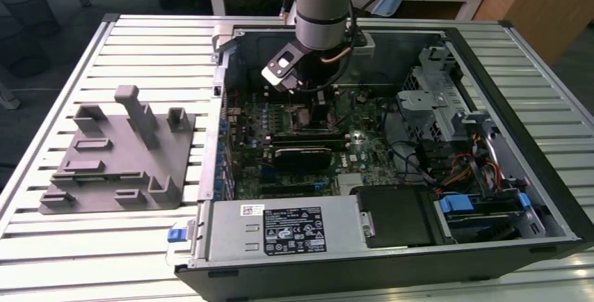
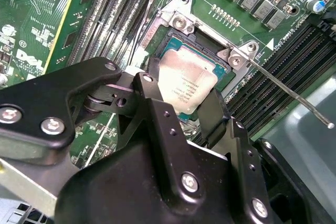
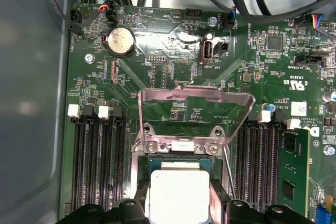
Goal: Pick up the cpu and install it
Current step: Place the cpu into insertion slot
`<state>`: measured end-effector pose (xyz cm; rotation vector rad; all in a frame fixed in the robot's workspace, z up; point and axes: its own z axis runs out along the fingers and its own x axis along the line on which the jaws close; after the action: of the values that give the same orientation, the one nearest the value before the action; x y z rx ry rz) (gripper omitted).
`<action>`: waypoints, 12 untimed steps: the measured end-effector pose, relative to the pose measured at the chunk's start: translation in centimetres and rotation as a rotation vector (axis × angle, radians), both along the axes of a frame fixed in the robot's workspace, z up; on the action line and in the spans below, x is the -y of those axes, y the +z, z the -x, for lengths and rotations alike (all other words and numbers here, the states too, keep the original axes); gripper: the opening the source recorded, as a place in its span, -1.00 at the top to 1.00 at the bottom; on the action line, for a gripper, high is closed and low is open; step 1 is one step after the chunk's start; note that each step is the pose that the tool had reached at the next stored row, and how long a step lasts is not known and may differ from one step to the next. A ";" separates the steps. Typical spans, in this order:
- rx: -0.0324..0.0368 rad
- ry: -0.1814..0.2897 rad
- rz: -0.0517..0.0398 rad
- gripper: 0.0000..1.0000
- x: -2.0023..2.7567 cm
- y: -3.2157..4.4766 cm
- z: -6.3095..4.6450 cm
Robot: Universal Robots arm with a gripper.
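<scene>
The cpu [image 2: 186, 80] [image 3: 178, 190] is a flat silvery square, lying level in or just above the open motherboard socket [image 2: 178, 24]; I cannot tell whether it is seated. My gripper [image 2: 181, 97] [image 3: 179, 206] is shut on it, with a black finger [image 2: 151, 90] pressed against each of two opposite edges. The socket's metal load plate [image 3: 194, 111] is hinged up and its thin lever [image 2: 283, 90] is swung out. In the exterior view the gripper [image 1: 311, 92] reaches down into the open computer case [image 1: 519, 44], over the upper middle of the motherboard.
Memory slots [image 3: 97, 161] flank the socket on both sides. A grey fixture block [image 1: 116, 156] sits on the slatted table at the exterior view's left. In the case are a power supply [image 1: 278, 229], a drive cage [image 1: 436, 100] and loose cables [image 1: 464, 170].
</scene>
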<state>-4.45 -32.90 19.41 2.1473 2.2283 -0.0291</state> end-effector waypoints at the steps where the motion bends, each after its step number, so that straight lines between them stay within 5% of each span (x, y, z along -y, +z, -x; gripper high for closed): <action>1: 0.0000 0.000 0.0000 -0.07 0.00 -0.01 0.0; 12: 0.0001 0.000 -0.0073 -0.07 0.00 0.07 0.0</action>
<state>-4.47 -32.90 19.48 2.1509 2.2317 -0.0209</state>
